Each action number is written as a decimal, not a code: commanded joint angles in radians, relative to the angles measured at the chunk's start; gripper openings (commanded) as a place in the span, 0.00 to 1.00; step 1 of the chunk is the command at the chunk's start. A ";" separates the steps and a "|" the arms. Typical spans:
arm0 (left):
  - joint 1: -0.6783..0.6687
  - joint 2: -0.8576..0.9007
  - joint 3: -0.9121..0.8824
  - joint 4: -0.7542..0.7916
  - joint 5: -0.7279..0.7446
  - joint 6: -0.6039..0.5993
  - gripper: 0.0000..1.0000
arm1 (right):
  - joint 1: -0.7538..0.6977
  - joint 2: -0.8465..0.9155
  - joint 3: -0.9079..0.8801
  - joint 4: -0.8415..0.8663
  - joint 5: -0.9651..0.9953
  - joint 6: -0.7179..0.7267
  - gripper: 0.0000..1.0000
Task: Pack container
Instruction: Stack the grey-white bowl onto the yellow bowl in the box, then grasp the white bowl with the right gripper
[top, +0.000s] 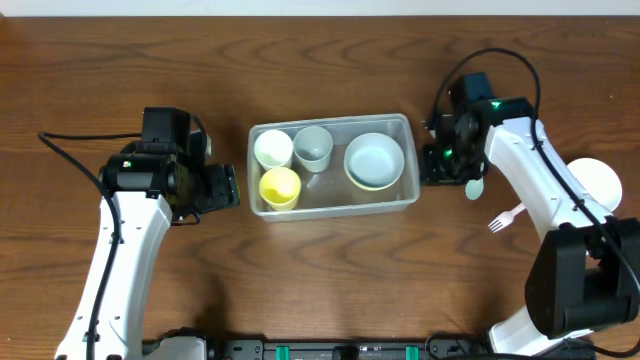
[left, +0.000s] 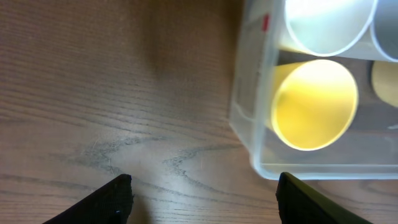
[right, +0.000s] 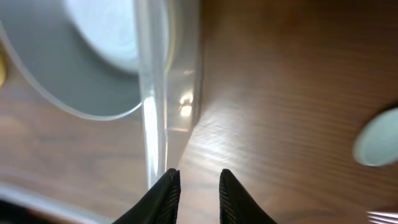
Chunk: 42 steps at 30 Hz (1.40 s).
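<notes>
The container (top: 330, 122), a clear rectangular tub, sits mid-table. It holds a white cup (top: 273, 148), a grey cup (top: 313, 146), a yellow cup (top: 280, 186) and a pale bowl (top: 373, 160). My left gripper (top: 232, 187) hovers just off the tub's left end. In the left wrist view that gripper (left: 204, 193) is wide open over bare wood, with the container's corner (left: 249, 124) and yellow cup (left: 314, 102) ahead. My right gripper (top: 432, 165) is at the tub's right end. In the right wrist view it (right: 199, 180) shows a narrow empty gap beside the container wall (right: 155, 93).
A pale spoon (top: 474, 187) and a white plastic fork (top: 505, 219) lie on the wood to the right of the tub, under my right arm. A round white dish (top: 600, 183) sits at the far right edge. The spoon's head (right: 376, 146) shows in the right wrist view.
</notes>
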 joint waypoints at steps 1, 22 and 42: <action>0.000 -0.009 -0.002 -0.003 0.008 0.010 0.75 | 0.014 0.000 -0.003 -0.014 -0.095 -0.050 0.23; 0.000 -0.009 -0.002 -0.008 0.008 0.014 0.75 | -0.392 -0.137 0.248 -0.045 0.346 0.151 0.67; 0.000 -0.009 -0.002 -0.018 0.008 0.014 0.75 | -0.684 0.185 0.154 0.045 0.336 0.145 0.67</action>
